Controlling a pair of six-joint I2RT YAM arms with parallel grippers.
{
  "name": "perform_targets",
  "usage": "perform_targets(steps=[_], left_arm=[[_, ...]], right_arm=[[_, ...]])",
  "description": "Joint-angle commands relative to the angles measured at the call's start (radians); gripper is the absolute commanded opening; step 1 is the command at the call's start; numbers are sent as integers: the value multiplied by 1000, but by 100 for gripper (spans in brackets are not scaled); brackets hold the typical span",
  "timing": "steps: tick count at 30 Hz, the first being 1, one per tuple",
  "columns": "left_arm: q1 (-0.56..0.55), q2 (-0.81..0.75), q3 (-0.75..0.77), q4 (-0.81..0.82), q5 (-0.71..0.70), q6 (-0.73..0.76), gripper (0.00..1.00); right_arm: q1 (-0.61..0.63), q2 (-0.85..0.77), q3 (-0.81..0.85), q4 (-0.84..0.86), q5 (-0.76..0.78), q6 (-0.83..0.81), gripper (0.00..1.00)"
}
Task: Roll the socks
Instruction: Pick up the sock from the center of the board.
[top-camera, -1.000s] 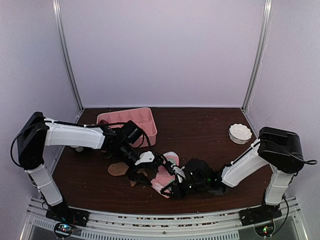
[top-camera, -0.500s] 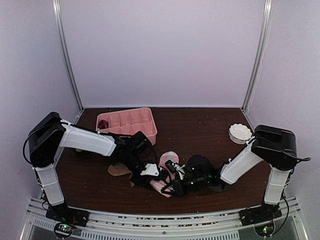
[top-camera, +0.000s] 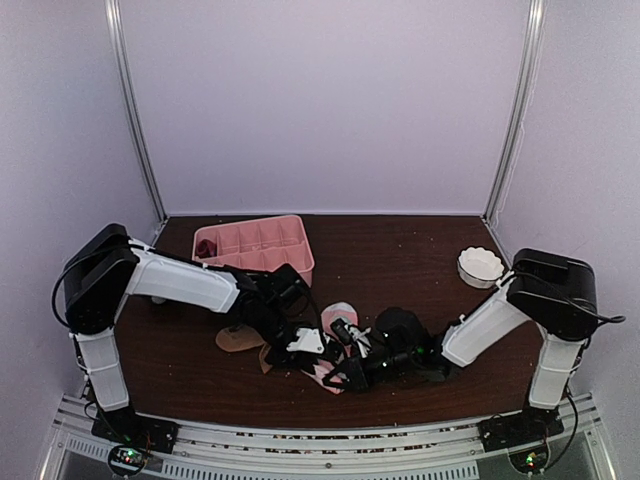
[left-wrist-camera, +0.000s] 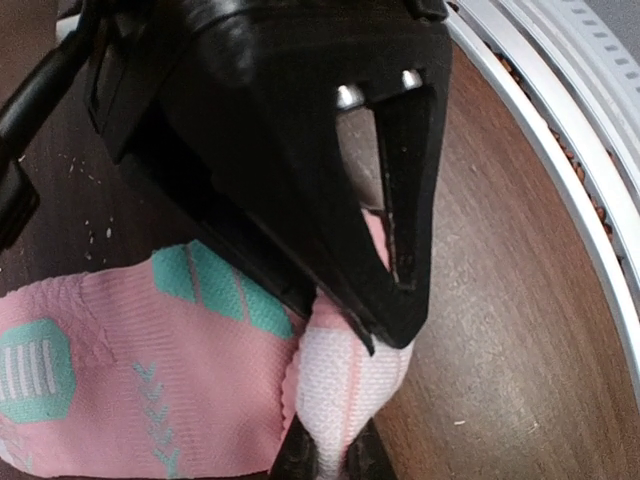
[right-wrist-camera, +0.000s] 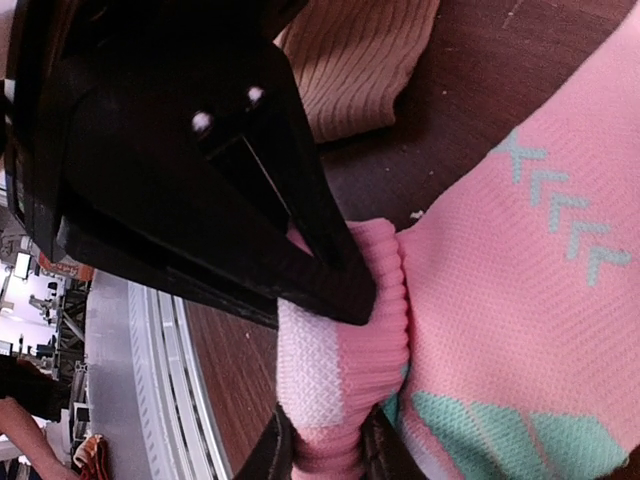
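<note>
Left gripper (left-wrist-camera: 330, 452): just closed, pink sock (left-wrist-camera: 150, 350) end pinched in jaws. Right gripper (right-wrist-camera: 325, 450): same end held. Rolling judged ready to begin.

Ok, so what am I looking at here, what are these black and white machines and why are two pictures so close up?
Two robot arms bolted to a table. One picture looks down from above; the other two come from cameras on each wrist, hence the close-ups. On the table: a pink sock, a tan sock, a pink tray and a white bowl. The left gripper is pinching the pink sock's end; the right gripper seems to pinch it too.
</note>
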Motion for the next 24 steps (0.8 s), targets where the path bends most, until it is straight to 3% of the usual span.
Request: perform_targets(steps=[1,3,8,17,18,19,20,24], left_arm=[[10,70,58,-69,63,-63,0],[26,98,98,-130,92,-78,0],[35,173,179,-258,93,-106,0],[35,266,311,-392,60,-162,0],[35,278,327,-410,59,-165,0],[35,299,347,-433,58,-170,0],[35,316,369,-459,57,-175,0],[35,373,428,-533,77,-197,0]], right_arm=[[-1,-13,-98,-409,252,-24,25],[4,-98,-140,-381,318,-34,27],[16,-316,-217,-330,431,-48,47],[57,-657,-291,-390,664,-115,54],[59,-695,-291,-411,695,-126,60],[61,-727,-286,-433,724,-138,85],[61,-760,-280,-458,757,-149,98],[57,-865,-280,-486,889,-158,100]])
